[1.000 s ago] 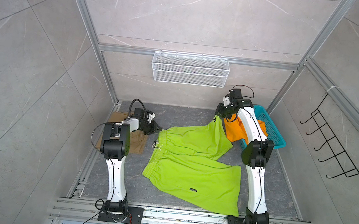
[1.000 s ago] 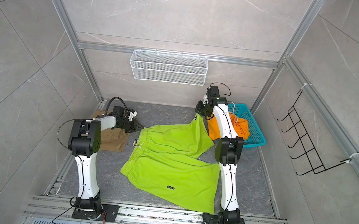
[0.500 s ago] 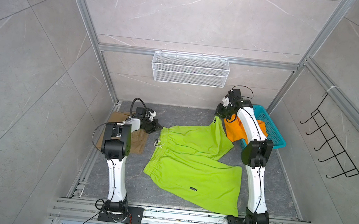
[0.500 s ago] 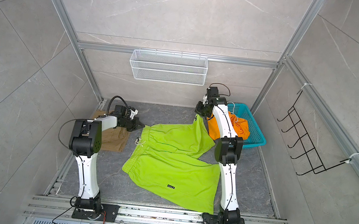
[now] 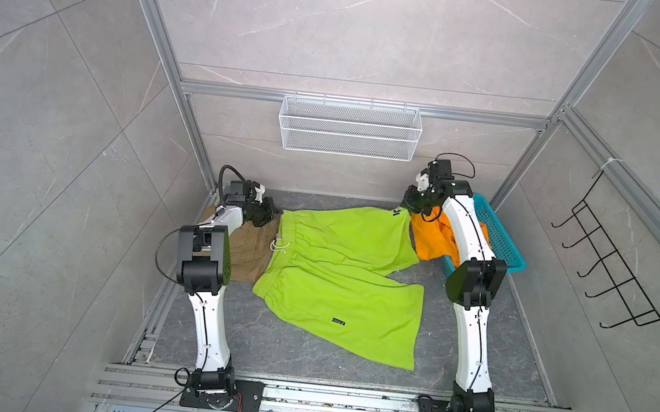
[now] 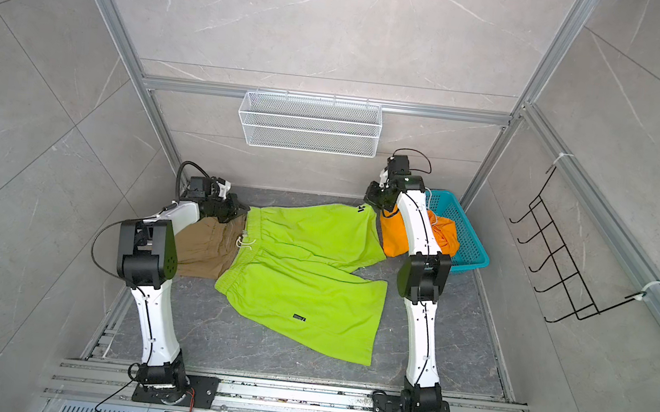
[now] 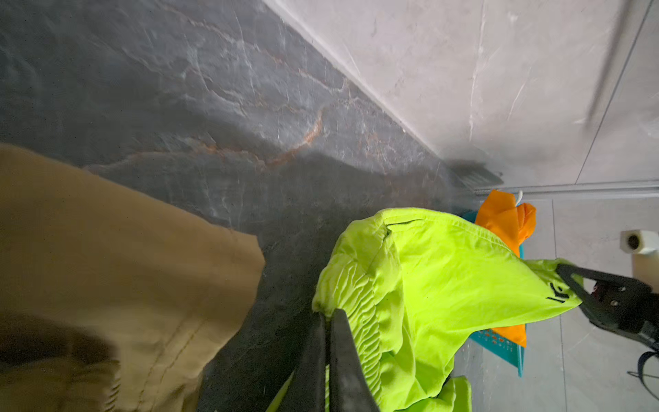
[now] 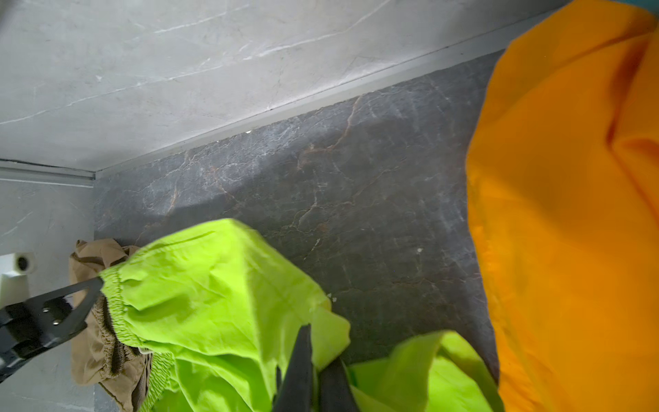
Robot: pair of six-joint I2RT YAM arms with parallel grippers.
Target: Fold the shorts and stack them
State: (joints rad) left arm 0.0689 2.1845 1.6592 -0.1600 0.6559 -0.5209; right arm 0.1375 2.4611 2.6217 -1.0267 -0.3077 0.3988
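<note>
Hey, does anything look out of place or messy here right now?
The orange shorts hang crumpled over the rim of the teal basket rather than lying flat. The lime green shorts lie unfolded, their waistband overlapping the khaki shorts. Nothing looks damaged.

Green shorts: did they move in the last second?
Yes. Against the fixed wire basket, the green shorts shifted left and toward the back wall.
</note>
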